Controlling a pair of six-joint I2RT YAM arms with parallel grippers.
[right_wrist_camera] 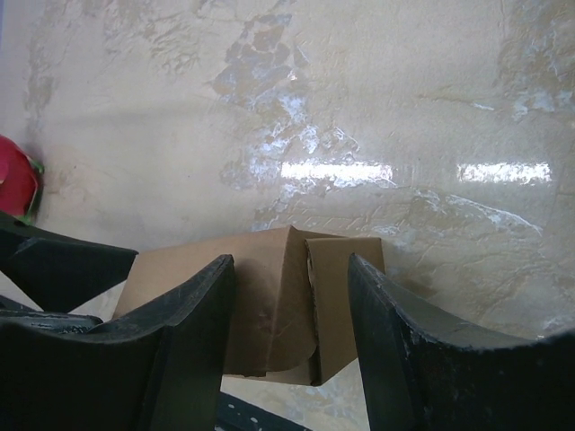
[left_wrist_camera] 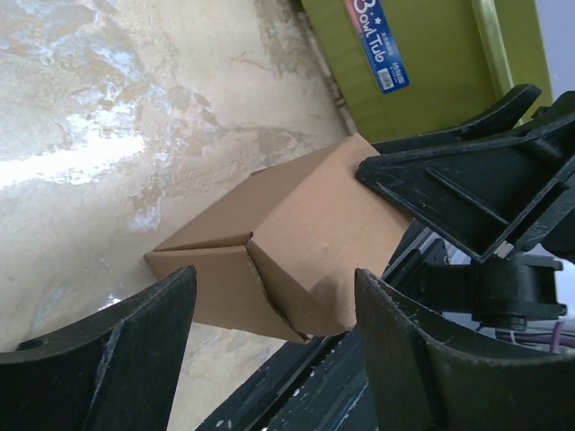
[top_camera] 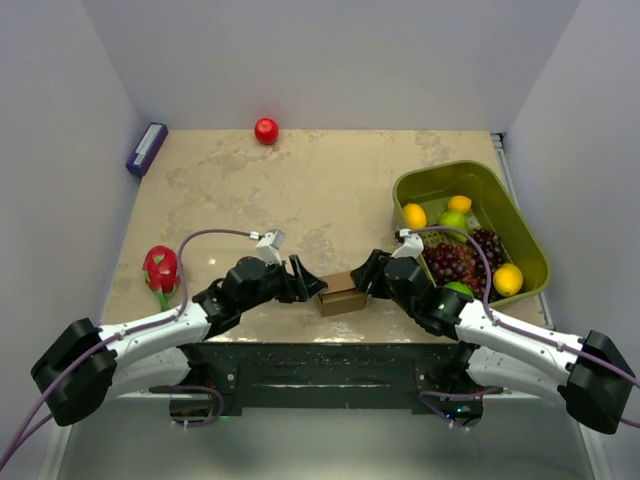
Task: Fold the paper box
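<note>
The paper box is a small brown box, not fully folded up yet. It sits at the near edge of the table, about in the middle. In the left wrist view the paper box shows a flap with a curved edge lying on its side. In the right wrist view a seam runs down the top of the paper box.

The left gripper is right beside the box on its left. Its two fingers are wide apart, and one end of the box sits in front of the gap. They hold nothing.

The right gripper is right at the other end of the box. Its fingers are apart too, about halfway, and they are over the top of the box. I cannot tell if they press on it.

A green basket stands by the right edge, full of fruit. A pink dragon fruit lies by the left edge. A red apple sits at the far edge. A small purple block lies in the far left corner.
</note>
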